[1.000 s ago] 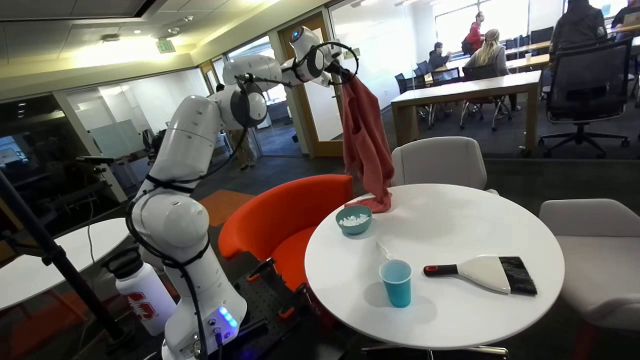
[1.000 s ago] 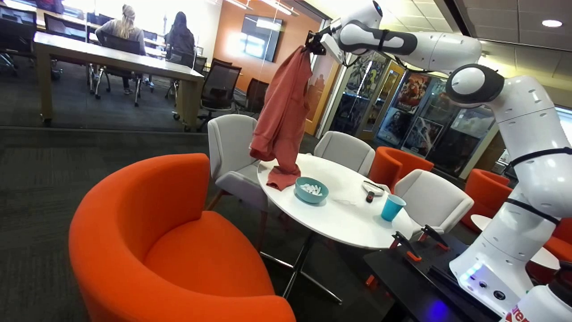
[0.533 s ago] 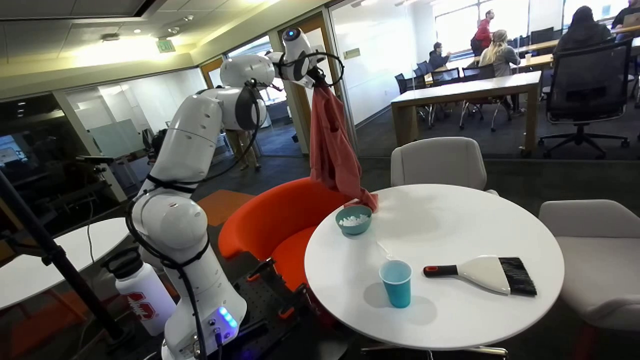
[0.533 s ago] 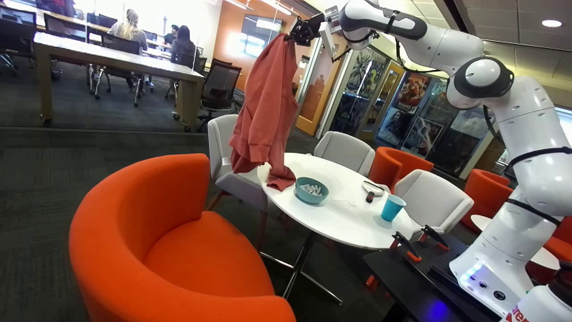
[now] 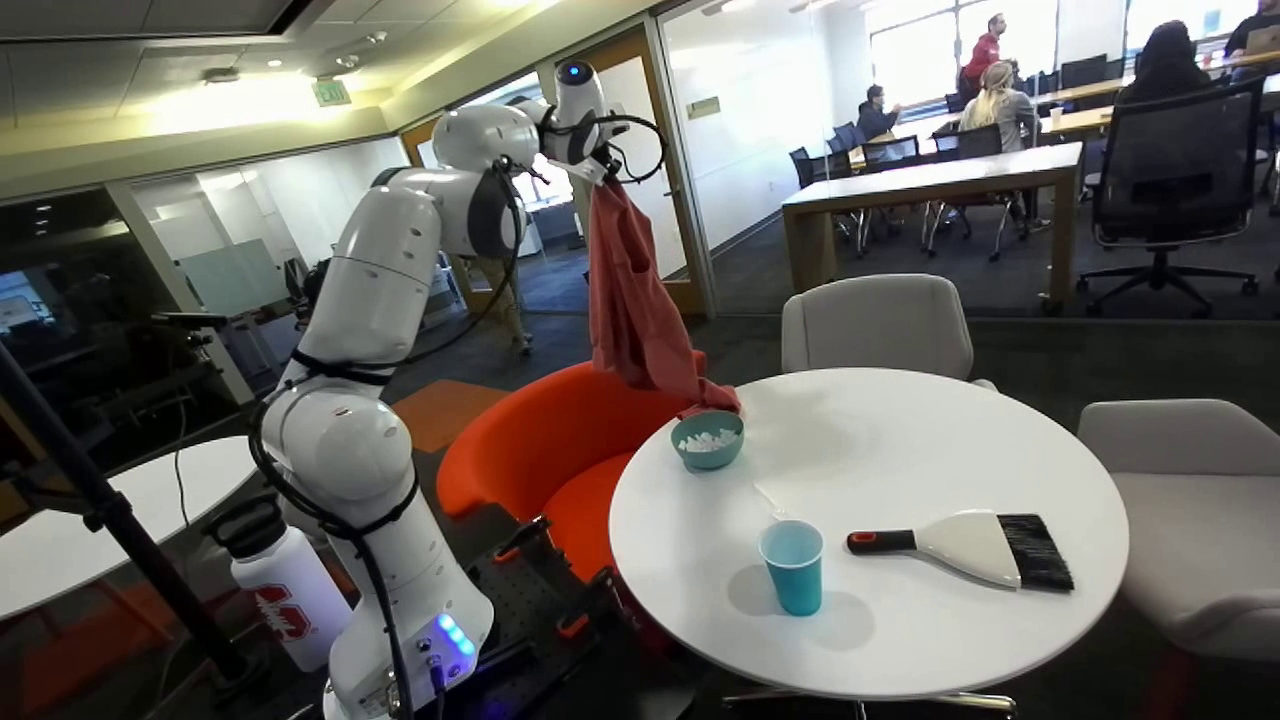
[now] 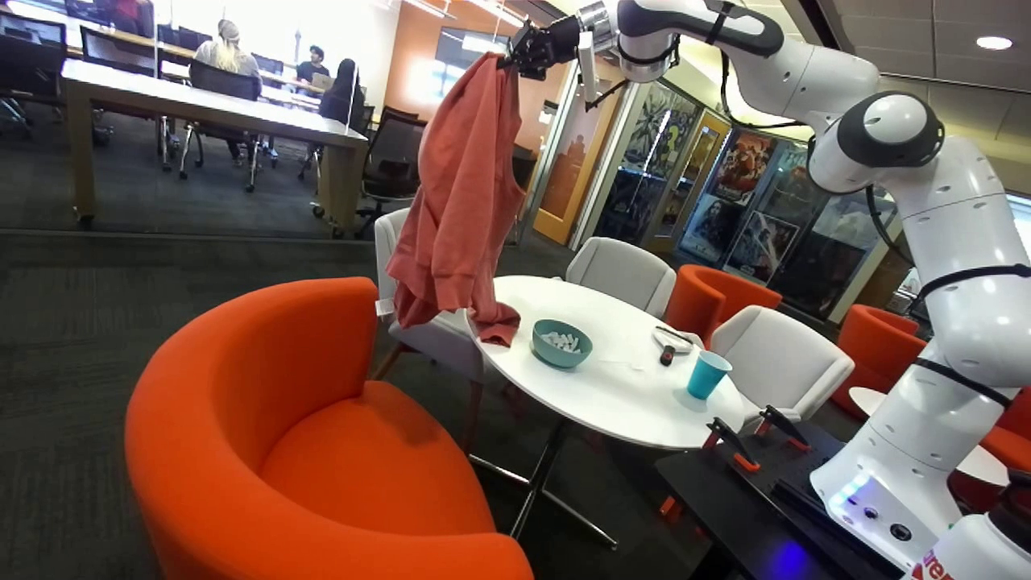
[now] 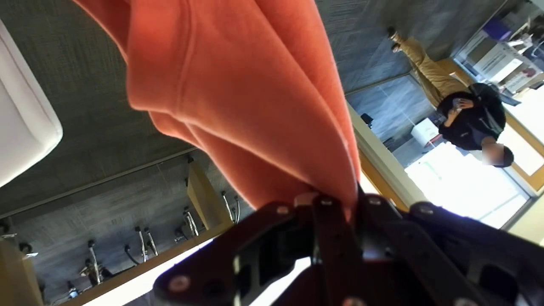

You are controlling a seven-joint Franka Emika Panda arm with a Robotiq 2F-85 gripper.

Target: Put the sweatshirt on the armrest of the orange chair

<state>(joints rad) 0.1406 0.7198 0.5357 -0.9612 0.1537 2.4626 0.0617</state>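
Dangling beneath the claw [image 6: 511, 60], the sweatshirt [image 6: 465, 193] is clamped there by its top.

Office-type lounge: carpet [image 6: 72, 338], round table [image 5: 930, 640], gray chairs [image 5: 880, 325]. Behind glass wall [image 5: 750, 150], meeting room [image 6: 412, 76] with people [image 5: 1010, 115] at long tables [image 5: 930, 178], mesh chairs [image 5: 1180, 170], wall screen [image 6: 457, 50]. Exit sign [image 5: 330, 92] near ceiling [image 5: 200, 58]; posters [image 6: 743, 171] farther back.

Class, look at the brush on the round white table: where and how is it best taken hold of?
I'd probably take the brush by its black handle, from above: it lies flat, nothing covers it, and the handle is narrower than the bristles. Close across the handle's width, minding the blue cup near its end.
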